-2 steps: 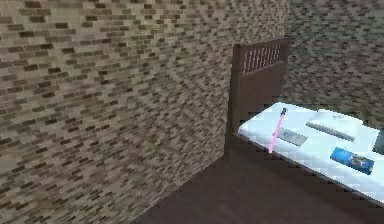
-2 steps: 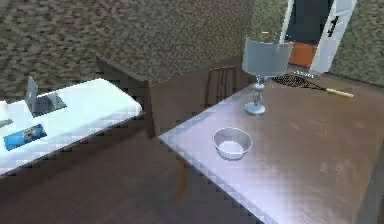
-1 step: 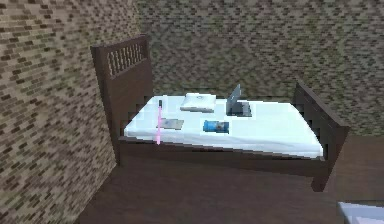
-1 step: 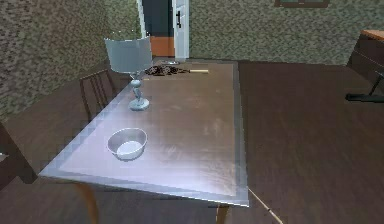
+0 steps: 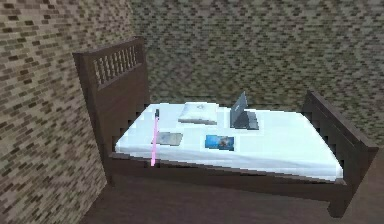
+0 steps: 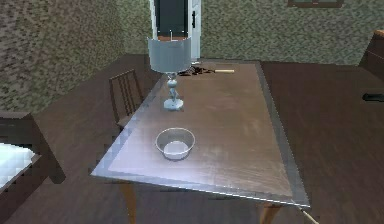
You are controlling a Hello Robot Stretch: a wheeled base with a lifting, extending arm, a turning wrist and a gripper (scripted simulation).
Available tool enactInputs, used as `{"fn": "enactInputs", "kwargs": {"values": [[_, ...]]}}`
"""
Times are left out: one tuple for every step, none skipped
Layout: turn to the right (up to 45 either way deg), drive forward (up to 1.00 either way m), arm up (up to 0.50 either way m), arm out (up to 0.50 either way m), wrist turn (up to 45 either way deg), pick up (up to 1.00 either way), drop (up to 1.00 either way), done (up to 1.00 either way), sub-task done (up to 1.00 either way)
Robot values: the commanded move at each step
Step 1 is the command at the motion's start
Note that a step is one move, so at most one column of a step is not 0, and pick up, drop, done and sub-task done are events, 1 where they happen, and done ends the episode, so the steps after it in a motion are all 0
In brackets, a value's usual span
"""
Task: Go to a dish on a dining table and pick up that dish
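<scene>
A shallow grey bowl [image 6: 176, 145] sits on the wooden dining table [image 6: 240, 130], near the table's near-left corner in the arm side view. Just beyond the bowl on the same table stands a table lamp [image 6: 173, 62] with a grey shade and a turned base.
A dark wooden chair [image 6: 126, 92] stands at the table's left side, and thin objects [image 6: 214, 70] lie at its far end. In the forward view, a dark-framed bed [image 5: 325, 135] carries a pillow [image 5: 199, 112], a laptop [image 5: 243, 113], a book [image 5: 221, 141] and a pink bat [image 5: 154, 138]. Brick-patterned walls surround the room.
</scene>
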Motion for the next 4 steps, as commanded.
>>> {"fn": "enactInputs", "kwargs": {"values": [[0.0, 0.0, 0.5, 0.0, 0.0, 0.0, 0.0, 0.0, 0.0], [0.0, 0.0, 0.34, 0.0, 0.0, 0.0, 0.0, 0.0, 0.0], [0.0, 0.0, 0.0, 0.38, 0.0, 0.0, 0.0, 0.0, 0.0], [0.0, 0.0, 0.0, 0.0, 45.0, 0.0, 0.0, 0.0, 0.0]]}}
